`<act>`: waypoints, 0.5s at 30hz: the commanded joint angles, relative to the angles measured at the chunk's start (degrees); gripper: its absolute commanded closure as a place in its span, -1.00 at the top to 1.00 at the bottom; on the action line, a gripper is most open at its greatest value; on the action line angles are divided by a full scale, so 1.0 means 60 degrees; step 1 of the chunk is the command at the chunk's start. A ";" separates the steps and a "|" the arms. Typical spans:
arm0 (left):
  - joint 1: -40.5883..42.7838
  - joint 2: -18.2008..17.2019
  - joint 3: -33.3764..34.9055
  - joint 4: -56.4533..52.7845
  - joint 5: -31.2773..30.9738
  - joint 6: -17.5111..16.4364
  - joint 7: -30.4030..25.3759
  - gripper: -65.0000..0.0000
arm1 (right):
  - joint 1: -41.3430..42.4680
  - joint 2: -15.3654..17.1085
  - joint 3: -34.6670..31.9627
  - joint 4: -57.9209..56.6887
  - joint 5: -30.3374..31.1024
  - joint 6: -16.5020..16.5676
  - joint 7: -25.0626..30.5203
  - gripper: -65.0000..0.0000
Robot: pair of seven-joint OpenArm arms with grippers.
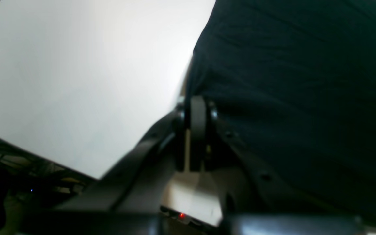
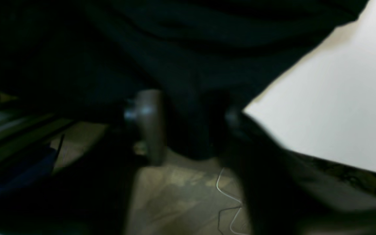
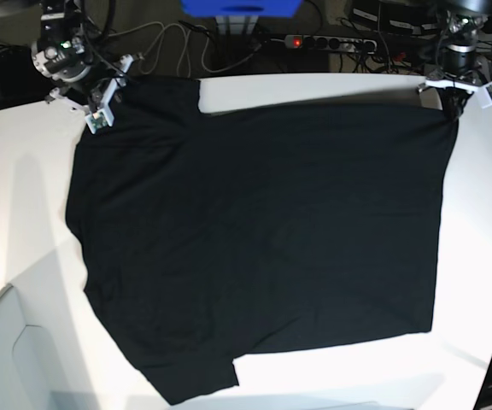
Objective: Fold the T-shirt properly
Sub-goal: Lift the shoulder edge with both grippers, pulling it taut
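white table — T-shirt spread flat, plain black | left hand pinching its edge

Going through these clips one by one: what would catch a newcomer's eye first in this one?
The big black T-shirt, plain side up, is spread over most of the white table. Next come the two arms at its far corners: the left tool is pinched shut on the cloth's edge at the far right of the base view, and the right tool sits at the far left corner, its grip too dark and blurred to judge.
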State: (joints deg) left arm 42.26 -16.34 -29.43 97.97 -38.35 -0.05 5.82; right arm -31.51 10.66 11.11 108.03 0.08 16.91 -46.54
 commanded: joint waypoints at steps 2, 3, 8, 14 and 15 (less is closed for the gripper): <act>0.0099 -0.0127 -0.0099 0.0133 0.0010 0.0002 -0.0260 -1.00 | -0.0002 0.0107 0.0030 0.0127 -0.0005 0.0208 0.0058 -0.99; 0.0099 -0.0127 -0.0099 0.0133 0.0010 0.0002 -0.0260 -1.00 | -0.0002 0.0107 0.0030 0.0127 -0.0005 0.0208 0.0043 -1.00; 0.0099 -0.0127 -0.0099 0.0133 0.0010 0.0002 -0.0260 -1.00 | -0.0075 0.0122 0.0133 0.0464 -0.0020 0.0750 0.0043 -0.99; 0.0173 -0.0156 -0.0113 0.0206 0.0010 0.0002 -0.0260 -1.00 | -0.0676 0.0078 0.0529 0.1798 -0.0020 0.0765 0.0028 -0.99; 0.0187 -0.0156 -0.0113 0.0220 0.0010 0.0002 -0.0260 -1.00 | -0.0793 0.0078 0.0558 0.1988 -0.0020 0.0765 0.0043 -0.99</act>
State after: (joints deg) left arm 42.59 -16.51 -29.45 98.26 -38.33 -0.05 5.85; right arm -36.14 10.76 14.11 118.87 -0.23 20.53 -47.09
